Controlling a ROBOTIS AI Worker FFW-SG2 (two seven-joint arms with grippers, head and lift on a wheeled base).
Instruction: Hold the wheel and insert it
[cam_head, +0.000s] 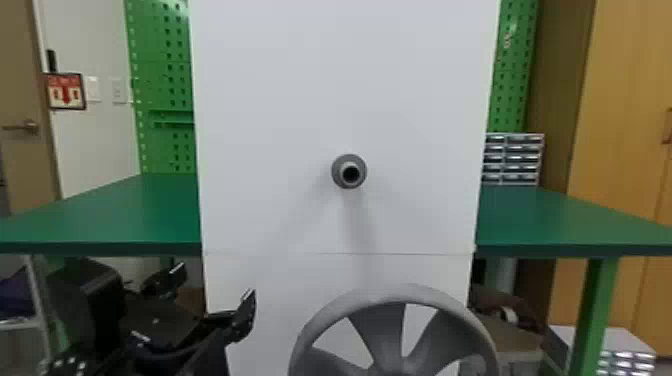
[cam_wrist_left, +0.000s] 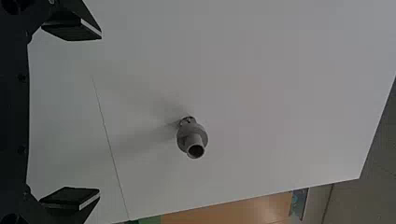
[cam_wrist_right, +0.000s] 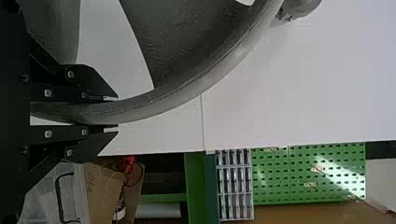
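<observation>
Closest stood the grey wheel (cam_head: 386, 330), smooth-rimmed with broad spokes, upright below the shaft (cam_head: 340, 172) on the white panel (cam_head: 275, 125). The right gripper (cam_wrist_right: 112, 113) pinched its rim; the left gripper (cam_head: 213, 287) gaped wide. A drawer cabinet (cam_head: 513, 160) sat on the green table (cam_head: 555, 220), its contents too small to tell.

Wheel (cam_head: 384, 327) before panel (cam_head: 280, 110) — peg (cam_head: 348, 165) on panel — table (cam_head: 560, 222) left and right
</observation>
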